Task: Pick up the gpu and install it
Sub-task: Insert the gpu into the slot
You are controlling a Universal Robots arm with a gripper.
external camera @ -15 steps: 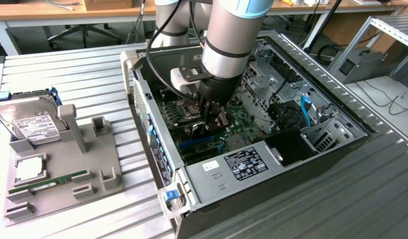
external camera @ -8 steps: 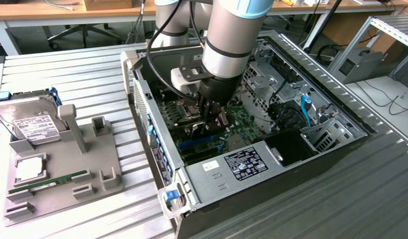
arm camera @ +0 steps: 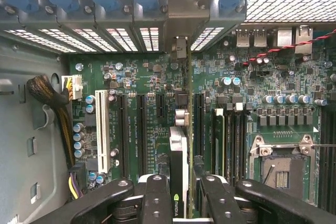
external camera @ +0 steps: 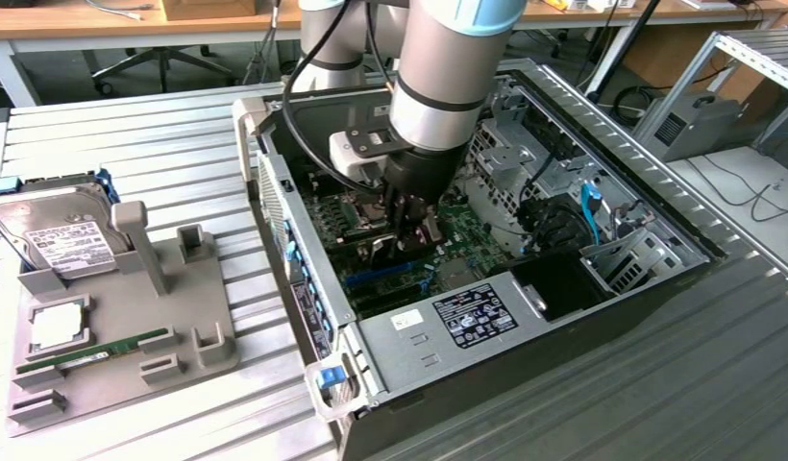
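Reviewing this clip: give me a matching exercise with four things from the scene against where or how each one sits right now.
Things:
1. gpu
2. hard drive
3. memory stick
4. computer case

States:
A. lying open, circuit board exposed
B. green, flat in a slot of the grey holder
C. held edge-on by the hand over the circuit board's slots
D. on the grey holder, white label up

Pairs: 1-C, 2-D, 3-B, 4-A
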